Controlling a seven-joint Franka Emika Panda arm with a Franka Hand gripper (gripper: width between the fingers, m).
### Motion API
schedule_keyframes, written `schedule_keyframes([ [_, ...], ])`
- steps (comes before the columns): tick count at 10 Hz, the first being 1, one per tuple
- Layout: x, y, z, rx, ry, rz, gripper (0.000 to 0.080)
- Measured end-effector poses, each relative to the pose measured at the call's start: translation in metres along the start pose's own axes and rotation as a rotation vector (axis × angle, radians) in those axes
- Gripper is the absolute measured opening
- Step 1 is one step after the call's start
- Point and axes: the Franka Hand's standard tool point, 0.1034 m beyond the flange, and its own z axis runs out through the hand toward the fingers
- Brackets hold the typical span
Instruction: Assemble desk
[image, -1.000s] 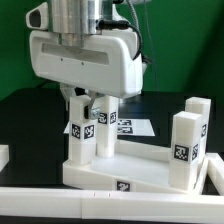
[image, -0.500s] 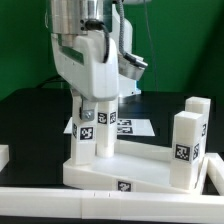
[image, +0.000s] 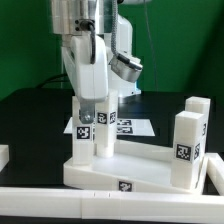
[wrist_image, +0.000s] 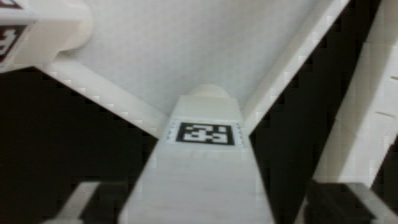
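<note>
The end effector (image: 88, 128) stands released around an upright leg (image: 86, 128) in the tabletop's (image: 130, 165) corner socket; it should turn back for another grip without tilting the leg.

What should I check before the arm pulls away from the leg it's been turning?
1. Leg standing upright in the tabletop panel corner socket: ok.
2. Leg fully seated in the socket: cannot tell.
3. Gripper clear of the leg: cannot tell; the fingers flank it closely.
4. Two legs at the exterior view's right upright: ok.
5. Fourth leg behind the gripper upright: ok.
</note>
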Motion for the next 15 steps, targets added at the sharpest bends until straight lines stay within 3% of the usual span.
schedule_keyframes([
  [1,-0.0002,0.0,0.0,0.0,0.0,-0.063,0.0595],
  [3,-0.0019,-0.0005,0.0002,-0.007,0.008,-0.307,0.0638],
  [11,-0.0013,-0.0007,0.0002,-0.011,0.011,-0.897,0.0649],
  [15,0.0011,-0.0014,0.0029,-0.034,0.058,-1.25,0.0649],
])
